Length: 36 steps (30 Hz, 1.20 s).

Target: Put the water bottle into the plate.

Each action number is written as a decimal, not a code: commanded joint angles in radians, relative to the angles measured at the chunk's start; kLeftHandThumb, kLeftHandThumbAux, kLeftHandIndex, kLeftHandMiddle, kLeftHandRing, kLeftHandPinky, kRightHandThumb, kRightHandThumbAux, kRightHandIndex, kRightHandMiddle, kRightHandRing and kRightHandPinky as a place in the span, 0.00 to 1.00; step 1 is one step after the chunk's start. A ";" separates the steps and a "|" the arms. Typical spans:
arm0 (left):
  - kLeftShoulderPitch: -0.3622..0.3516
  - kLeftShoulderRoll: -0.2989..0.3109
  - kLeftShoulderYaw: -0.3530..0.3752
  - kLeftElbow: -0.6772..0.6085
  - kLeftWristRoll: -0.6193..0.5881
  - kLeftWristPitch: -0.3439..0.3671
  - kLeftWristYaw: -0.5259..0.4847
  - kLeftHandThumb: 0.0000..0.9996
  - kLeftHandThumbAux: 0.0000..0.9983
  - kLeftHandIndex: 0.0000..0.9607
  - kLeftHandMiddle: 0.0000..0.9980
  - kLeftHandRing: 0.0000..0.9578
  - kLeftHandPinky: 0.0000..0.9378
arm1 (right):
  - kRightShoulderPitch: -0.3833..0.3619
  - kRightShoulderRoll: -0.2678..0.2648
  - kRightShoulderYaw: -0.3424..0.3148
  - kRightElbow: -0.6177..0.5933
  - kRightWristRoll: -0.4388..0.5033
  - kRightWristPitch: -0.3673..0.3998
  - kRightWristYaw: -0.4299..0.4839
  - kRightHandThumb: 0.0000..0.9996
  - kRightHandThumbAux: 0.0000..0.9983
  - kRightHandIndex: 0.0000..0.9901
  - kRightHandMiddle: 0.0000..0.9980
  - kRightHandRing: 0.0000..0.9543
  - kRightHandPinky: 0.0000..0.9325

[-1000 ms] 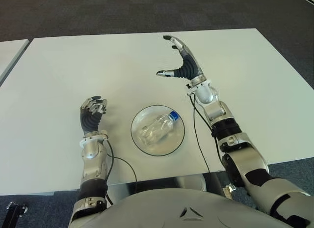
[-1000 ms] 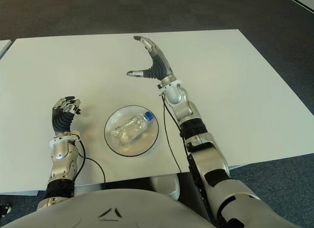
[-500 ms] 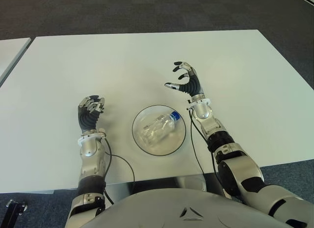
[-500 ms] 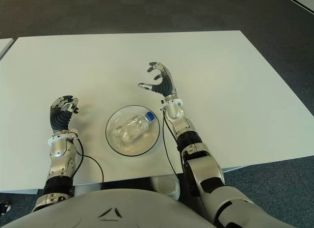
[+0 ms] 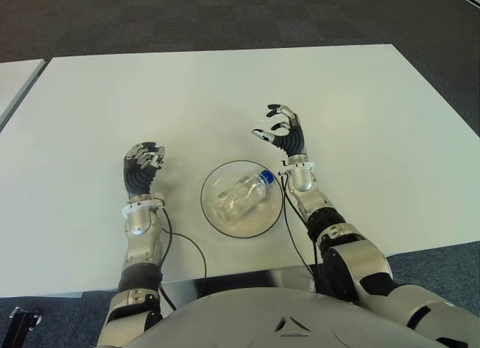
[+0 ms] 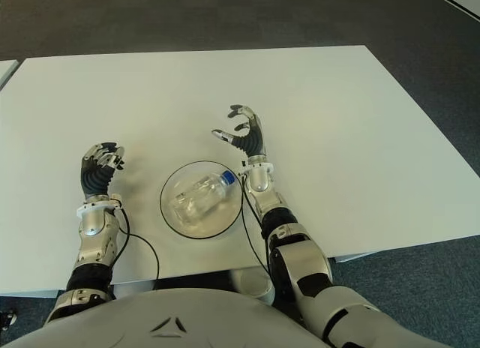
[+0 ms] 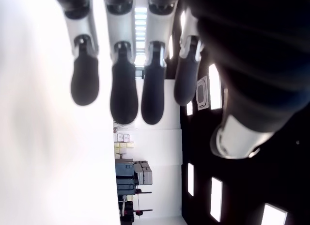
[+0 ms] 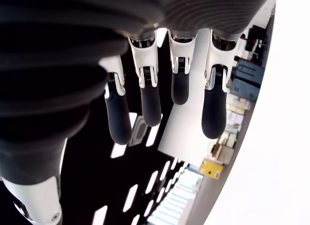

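1. Lying on its side inside the plate (image 5: 214,217), the water bottle (image 5: 240,194) pointed its blue cap toward the right hand (image 5: 283,132), its long axis running diagonally from near-left to far-right.
2. The right hand showed just beyond the plate's right rim, nearer the cap than the left hand (image 5: 141,168); its fingers (image 8: 151,104) hung loosely curled and held nothing.
3. The left hand showed on the plate's left, fingers curled, empty.
4. Count on the bench (image 5: 390,138): one bottle, one plate, two hands.
5. The placing looked finished.
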 commanded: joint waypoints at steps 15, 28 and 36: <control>0.050 0.027 -0.012 0.035 -0.011 -0.005 -0.034 0.84 0.68 0.42 0.49 0.63 0.63 | 0.049 0.044 -0.113 0.198 0.138 -0.125 0.067 0.71 0.73 0.44 0.66 0.70 0.73; 0.056 0.023 -0.013 0.039 -0.043 0.017 -0.070 0.84 0.68 0.42 0.49 0.64 0.63 | 0.066 0.062 -0.152 0.210 0.162 -0.143 0.084 0.71 0.73 0.44 0.71 0.74 0.77; 0.059 0.020 -0.017 0.041 -0.057 0.016 -0.098 0.83 0.68 0.42 0.50 0.64 0.63 | 0.077 0.043 -0.148 0.202 0.150 -0.134 0.089 0.71 0.73 0.44 0.71 0.75 0.78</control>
